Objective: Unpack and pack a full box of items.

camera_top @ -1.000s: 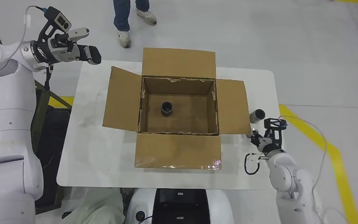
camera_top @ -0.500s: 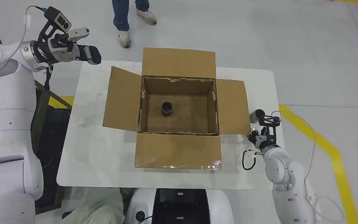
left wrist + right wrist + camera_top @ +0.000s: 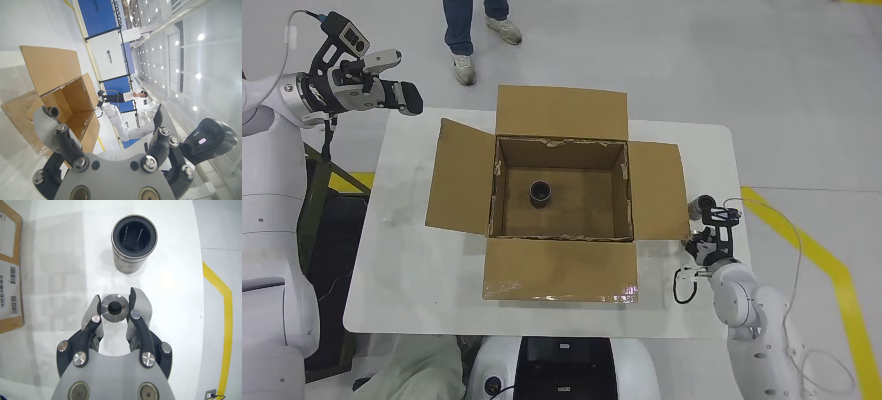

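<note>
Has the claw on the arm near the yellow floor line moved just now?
Yes. The right gripper, holding a small metal ring, has slid slightly toward the flap of the cardboard box, nearer the metal cylinder.

box: cut off at edge | cylinder: partly behind left jaws

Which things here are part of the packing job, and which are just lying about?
Job: cardboard box, cylinder inside it, linear bearing beside it, metal bushing held by right gripper.
Not part: white table, yellow floor line.
</note>
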`<state>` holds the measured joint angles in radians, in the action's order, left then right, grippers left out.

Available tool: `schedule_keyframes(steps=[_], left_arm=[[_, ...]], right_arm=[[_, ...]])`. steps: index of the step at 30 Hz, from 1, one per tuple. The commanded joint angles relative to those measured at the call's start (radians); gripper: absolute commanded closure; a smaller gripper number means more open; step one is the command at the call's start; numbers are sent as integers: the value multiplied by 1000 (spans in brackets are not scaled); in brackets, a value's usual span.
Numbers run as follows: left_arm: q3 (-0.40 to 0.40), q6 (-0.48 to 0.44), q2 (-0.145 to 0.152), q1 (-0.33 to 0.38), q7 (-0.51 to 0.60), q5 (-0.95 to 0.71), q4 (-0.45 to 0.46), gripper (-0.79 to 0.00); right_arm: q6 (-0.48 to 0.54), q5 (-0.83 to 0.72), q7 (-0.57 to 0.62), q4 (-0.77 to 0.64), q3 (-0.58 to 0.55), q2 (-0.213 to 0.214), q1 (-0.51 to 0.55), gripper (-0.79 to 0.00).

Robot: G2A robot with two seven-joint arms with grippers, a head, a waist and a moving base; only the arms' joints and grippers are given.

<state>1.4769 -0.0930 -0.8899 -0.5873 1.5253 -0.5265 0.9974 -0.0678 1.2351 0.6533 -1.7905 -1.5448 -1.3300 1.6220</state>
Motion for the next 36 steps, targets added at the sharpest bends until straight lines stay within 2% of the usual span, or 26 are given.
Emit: schedule_keyframes(steps=[1,16,27,36], left_arm=[[0,0,0,0,0,0,0,-785],[0,0,0,0,0,0,0,-785],[0,0,0,0,0,0,0,-785],[0,0,0,0,0,0,0,-785]], right_arm=[[-6,7,-1,-27,-3,1,14,0],[-33,117,-40,-308,-19,9,149,0],[-43,187,-60,-447,-5,10,147,0],[8,237,-73,-514,96,8,72,0]])
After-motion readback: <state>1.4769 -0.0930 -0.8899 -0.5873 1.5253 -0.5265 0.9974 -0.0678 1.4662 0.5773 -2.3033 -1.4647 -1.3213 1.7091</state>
